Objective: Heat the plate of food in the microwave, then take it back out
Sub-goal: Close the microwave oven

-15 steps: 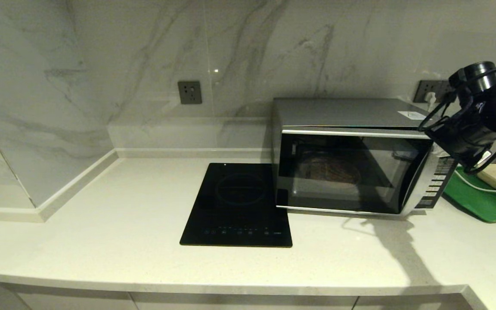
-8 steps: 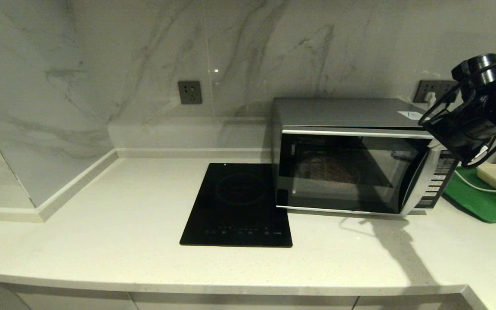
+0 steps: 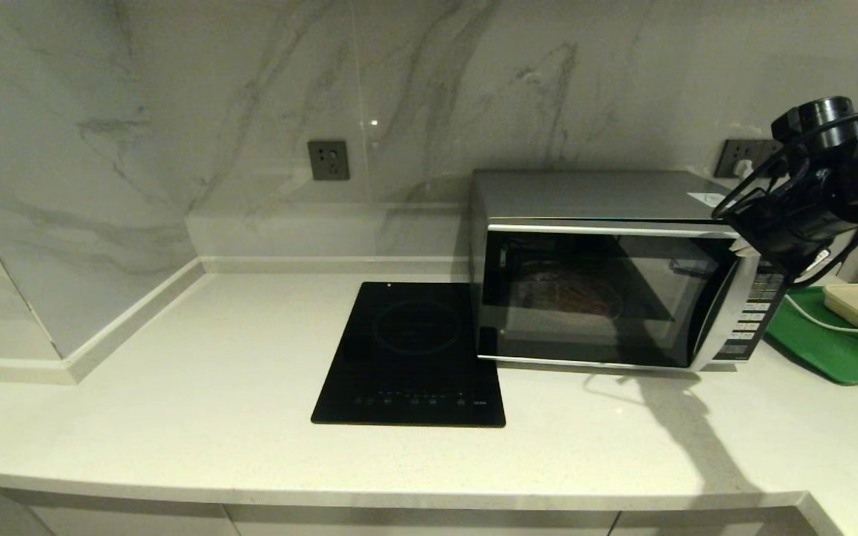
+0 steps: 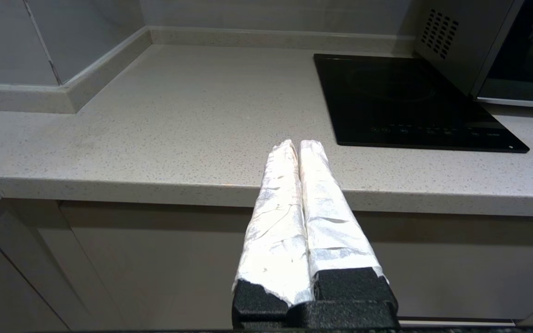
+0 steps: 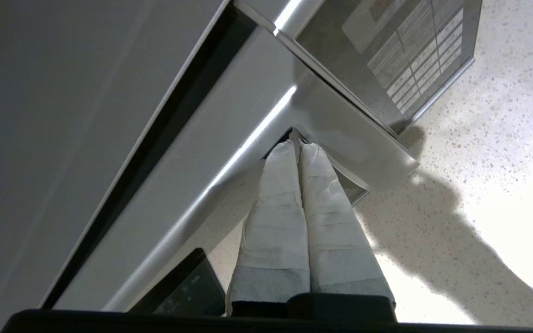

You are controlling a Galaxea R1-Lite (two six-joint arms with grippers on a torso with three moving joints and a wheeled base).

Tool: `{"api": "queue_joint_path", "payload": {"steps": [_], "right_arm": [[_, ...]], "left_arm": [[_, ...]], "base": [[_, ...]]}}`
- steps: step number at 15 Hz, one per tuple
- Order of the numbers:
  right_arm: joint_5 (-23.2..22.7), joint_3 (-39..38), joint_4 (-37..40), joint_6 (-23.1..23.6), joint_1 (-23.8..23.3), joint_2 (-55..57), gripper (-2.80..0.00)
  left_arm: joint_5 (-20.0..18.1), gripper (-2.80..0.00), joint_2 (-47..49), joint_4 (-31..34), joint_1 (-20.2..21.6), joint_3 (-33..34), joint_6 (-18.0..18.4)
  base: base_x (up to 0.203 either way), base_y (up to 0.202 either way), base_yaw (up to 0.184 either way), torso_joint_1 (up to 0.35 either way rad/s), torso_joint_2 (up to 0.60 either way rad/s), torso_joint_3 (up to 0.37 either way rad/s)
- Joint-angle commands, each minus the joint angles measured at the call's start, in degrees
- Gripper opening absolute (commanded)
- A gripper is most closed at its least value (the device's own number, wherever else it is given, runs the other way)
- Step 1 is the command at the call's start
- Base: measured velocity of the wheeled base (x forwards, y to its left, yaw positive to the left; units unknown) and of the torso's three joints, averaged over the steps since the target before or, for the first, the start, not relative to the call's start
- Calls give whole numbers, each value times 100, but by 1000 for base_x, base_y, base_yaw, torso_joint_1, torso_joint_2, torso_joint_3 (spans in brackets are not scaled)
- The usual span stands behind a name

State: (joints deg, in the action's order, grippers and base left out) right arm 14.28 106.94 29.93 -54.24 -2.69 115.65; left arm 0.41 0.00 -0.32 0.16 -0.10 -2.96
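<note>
Pale stone surface [image 3: 176, 417]: microwave [image 3: 600, 283] at 3 o'clock, plate of food [image 3: 574, 298] inside. Right gripper [image 5: 298, 144], jaws pressed together empty, has shifted up-left onto door's top corner. Left gripper [image 4: 296, 144] parked, jaws closed.

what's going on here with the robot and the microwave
The right pincer, shut and holding nothing, has its tips at the top right corner of the microwave door, by the button panel. The door looks closed or nearly so. The plate of food shows dimly behind the dark glass. The left pincer is shut and parked off the front edge of the counter, away from the work.
</note>
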Motion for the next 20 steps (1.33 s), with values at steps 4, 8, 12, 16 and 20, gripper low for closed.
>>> {"api": "queue_joint_path", "payload": {"steps": [4, 8, 12, 16, 20], "right_arm": [[5, 8, -27, -34, -9, 27, -280], [6, -129, -592, 32, -3, 35, -280], [-30, -239, -681, 28, -3, 86, -280], [-22, -631, -643, 76, -5, -492, -280], [-454, -2017, -638, 200, -59, -1977, -280]], "left_arm": [[2, -280, 0, -3, 2, 1, -3], [2, -280, 0, -3, 2, 1, -11], [2, -280, 0, -3, 2, 1, -3], [2, -280, 0, -3, 2, 1, -6], [2, -280, 0, -3, 2, 1, -3]], "base": [[0, 0, 0, 0, 0, 0], [0, 0, 0, 0, 0, 0], [0, 0, 0, 0, 0, 0], [0, 0, 0, 0, 0, 0], [0, 0, 0, 0, 0, 0]]}}
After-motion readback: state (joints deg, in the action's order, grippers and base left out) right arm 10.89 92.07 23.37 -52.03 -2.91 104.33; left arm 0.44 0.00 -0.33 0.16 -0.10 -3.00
